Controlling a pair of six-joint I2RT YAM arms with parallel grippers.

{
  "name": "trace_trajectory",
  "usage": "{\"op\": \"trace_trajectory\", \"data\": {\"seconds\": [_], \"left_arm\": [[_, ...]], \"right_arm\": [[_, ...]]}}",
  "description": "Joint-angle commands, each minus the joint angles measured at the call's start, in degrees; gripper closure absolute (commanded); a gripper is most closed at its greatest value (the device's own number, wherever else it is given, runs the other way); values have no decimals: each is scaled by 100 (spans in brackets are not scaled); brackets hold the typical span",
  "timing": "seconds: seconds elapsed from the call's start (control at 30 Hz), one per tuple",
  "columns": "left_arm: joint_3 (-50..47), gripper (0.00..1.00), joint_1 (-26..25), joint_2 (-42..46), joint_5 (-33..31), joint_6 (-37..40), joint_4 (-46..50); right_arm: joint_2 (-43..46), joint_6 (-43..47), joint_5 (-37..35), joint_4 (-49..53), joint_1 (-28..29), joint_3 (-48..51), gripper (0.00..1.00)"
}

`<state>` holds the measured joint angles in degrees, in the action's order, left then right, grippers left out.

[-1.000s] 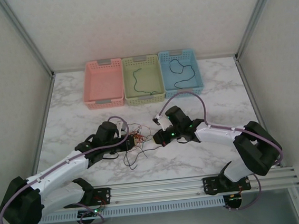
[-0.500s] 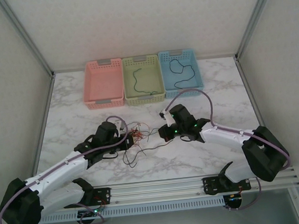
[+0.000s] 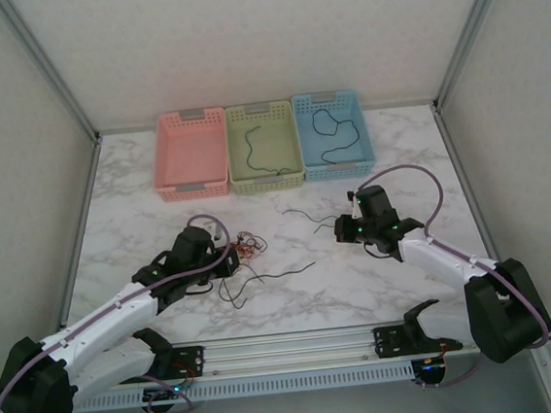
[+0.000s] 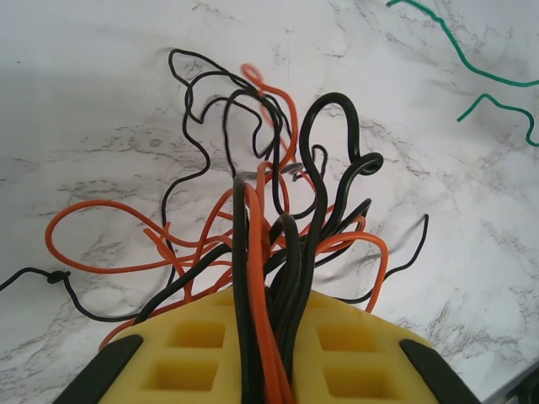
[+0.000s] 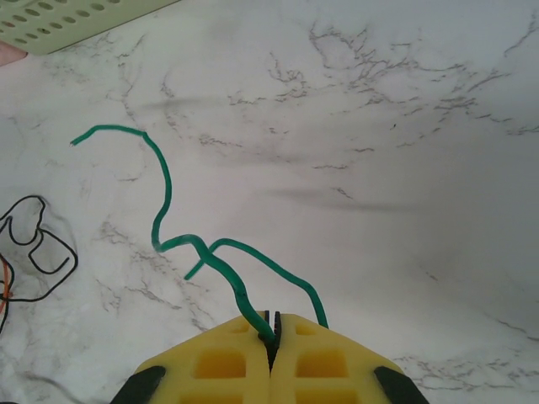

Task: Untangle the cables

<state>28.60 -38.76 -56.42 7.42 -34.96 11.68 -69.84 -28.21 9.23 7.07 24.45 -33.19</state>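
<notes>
Sliding toward frame right, the right gripper is dragging its pinched green cable clear of the tangle the left gripper is clamping.

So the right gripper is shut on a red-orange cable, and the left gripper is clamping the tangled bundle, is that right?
Not quite. The cable in the right gripper is a green cable, not red-orange, as the right wrist view shows. The left gripper does clamp the tangled bundle of black and red-orange cables.
</notes>
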Motion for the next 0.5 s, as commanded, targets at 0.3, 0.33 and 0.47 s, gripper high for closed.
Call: {"op": "trace_trajectory", "data": {"seconds": [0.3, 0.33, 0.47], "left_arm": [[-50, 100, 35, -97, -78, -55, -16], [-61, 100, 36, -107, -74, -57, -25], [-65, 100, 36, -132, -57, -64, -68]], "right_arm": [[568, -147, 893, -353, -36, 193, 100], [725, -181, 1125, -512, -32, 231, 100], [1441, -354, 2054, -1219, -34, 407, 100]]}}
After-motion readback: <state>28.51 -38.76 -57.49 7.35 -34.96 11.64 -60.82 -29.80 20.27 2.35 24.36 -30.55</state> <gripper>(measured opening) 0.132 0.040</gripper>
